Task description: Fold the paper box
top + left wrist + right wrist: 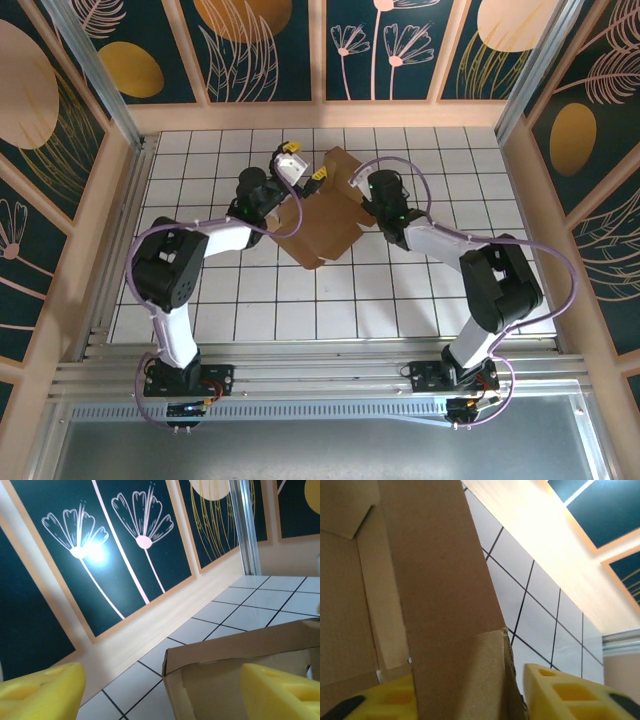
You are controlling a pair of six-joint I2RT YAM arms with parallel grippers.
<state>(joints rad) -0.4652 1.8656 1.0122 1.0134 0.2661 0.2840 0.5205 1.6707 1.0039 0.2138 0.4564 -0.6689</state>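
The paper box (322, 215) lies on the tiled surface (250, 290) as a brown sheet with some flaps raised, between the two arms. The left end effector (304, 163) hovers over the box's left far corner, its yellow fingers (280, 692) spread wide. A raised cardboard edge stands beyond them, touched by neither. Beyond the box rises the wall with pale flower panels (125, 555). The right end effector (470, 685) sits at the box's right edge, jaws narrowed around an upright flap. Its yellow fingers (570, 695) stand close on either side of the cardboard, though whether they actually pinch it cannot be told.
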